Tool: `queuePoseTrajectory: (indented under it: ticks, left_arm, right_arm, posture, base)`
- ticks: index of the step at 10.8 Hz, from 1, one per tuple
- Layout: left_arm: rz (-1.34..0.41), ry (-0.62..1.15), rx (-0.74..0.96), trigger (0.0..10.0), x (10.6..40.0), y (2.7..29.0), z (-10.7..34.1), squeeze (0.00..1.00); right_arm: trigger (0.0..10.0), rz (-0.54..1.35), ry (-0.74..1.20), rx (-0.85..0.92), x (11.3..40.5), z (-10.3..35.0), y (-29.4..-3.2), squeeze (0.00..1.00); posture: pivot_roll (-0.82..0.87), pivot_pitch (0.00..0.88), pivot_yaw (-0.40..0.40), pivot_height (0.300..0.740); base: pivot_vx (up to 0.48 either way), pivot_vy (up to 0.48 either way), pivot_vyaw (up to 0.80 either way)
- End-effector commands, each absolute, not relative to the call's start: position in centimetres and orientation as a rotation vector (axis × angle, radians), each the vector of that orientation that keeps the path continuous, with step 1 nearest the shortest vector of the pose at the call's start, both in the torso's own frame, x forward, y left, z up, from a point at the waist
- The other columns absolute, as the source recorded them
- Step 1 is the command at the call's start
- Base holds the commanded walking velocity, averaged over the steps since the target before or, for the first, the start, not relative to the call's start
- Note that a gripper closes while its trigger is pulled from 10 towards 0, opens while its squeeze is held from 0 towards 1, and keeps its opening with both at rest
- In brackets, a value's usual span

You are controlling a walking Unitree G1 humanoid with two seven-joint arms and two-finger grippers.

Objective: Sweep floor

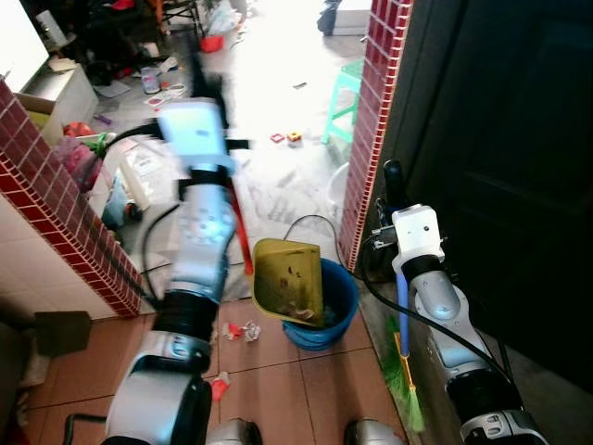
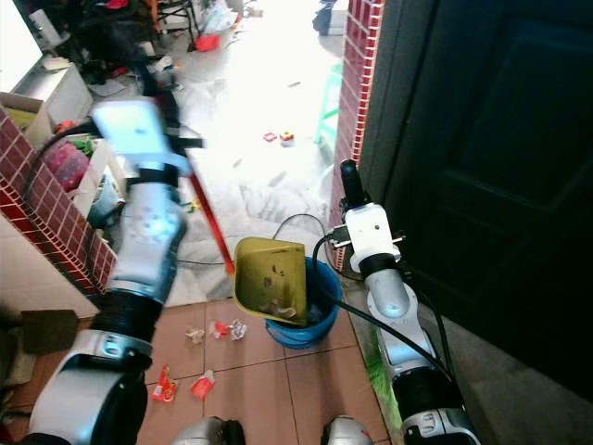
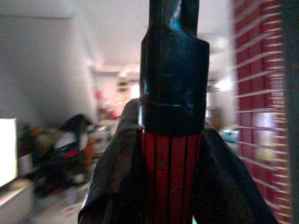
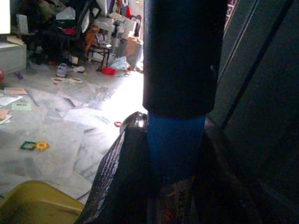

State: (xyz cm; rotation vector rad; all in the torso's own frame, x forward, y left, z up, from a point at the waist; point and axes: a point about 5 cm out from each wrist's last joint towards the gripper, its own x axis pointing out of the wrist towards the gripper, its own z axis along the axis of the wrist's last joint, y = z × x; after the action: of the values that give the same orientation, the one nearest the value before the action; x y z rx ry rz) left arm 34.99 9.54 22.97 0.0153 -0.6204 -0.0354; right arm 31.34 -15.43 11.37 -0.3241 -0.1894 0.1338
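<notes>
Your right gripper (image 4: 175, 186) has its jaws clamped on the blue-handled green broom (image 1: 405, 371), while your left gripper's (image 3: 170, 186) jaws grip the red-handled yellow plastic dustpan (image 1: 289, 281), tipped over the round blue bucket (image 1: 338, 311).

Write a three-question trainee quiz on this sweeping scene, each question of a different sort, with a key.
1. True or false: the yellow plastic dustpan is tipped over the round blue bucket.
2. Which gripper holds the blue-handled broom? A left, B right.
3. Fill in: the left gripper grips a red ___.

Key: 1 true. 2 B, the right gripper. 3 handle, the dustpan's.
</notes>
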Motion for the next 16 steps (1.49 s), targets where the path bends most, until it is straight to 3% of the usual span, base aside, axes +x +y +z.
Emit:
queuePoseTrajectory:
  ticks: [1, 2, 4, 6, 12, 15, 16]
  left_arm:
    - [-0.129, -0.717, 0.051, 10.0, 34.4, 8.3, 24.4, 0.0]
    - [-0.313, -0.716, 0.077, 10.0, 33.8, 6.0, 24.2, 0.0]
    - [-0.555, -0.699, 0.175, 10.0, 32.9, 4.0, 22.9, 0.0]
    - [-0.636, -0.72, 0.204, 10.0, 32.3, 3.4, 22.7, 0.0]
    - [-0.394, -0.767, 0.082, 10.0, 34.2, 7.2, 26.1, 0.0]
    - [-0.37, -0.757, 0.076, 10.0, 34.4, 7.4, 26.1, 0.0]
    - [-0.341, -0.843, 0.26, 10.0, 34.0, 7.4, 26.7, 0.0]
  right_arm:
    - [10.0, 0.143, -0.23, -0.34, 31.5, 12.2, -15.3, 0.0]
    - [10.0, 0.144, -0.232, -0.34, 31.5, 12.2, -15.2, 0.0]
    - [10.0, 0.14, -0.233, -0.342, 31.5, 12.3, -15.4, 0.0]
    - [10.0, 0.14, -0.23, -0.342, 31.4, 12.2, -15.3, 0.0]
    - [10.0, 0.143, -0.232, -0.342, 31.6, 12.2, -15.3, 0.0]
    - [10.0, 0.14, -0.234, -0.343, 31.6, 12.2, -15.3, 0.0]
    - [10.0, 0.141, -0.234, -0.343, 31.6, 12.2, -15.3, 0.0]
  posture:
    - [-0.12, 0.045, 0.063, 0.74]
    - [-0.12, 0.045, 0.061, 0.74]
    - [-0.12, 0.047, 0.061, 0.74]
    - [-0.12, 0.048, 0.06, 0.74]
    - [-0.12, 0.045, 0.056, 0.74]
    - [-0.12, 0.042, 0.058, 0.74]
    - [-0.12, 0.042, 0.057, 0.74]
  base:
    - [0.0, 0.0, 0.0]
    - [0.0, 0.0, 0.0]
    - [0.0, 0.0, 0.0]
    - [0.0, 0.0, 0.0]
    - [0.0, 0.0, 0.0]
    - [0.0, 0.0, 0.0]
    - [0.0, 0.0, 0.0]
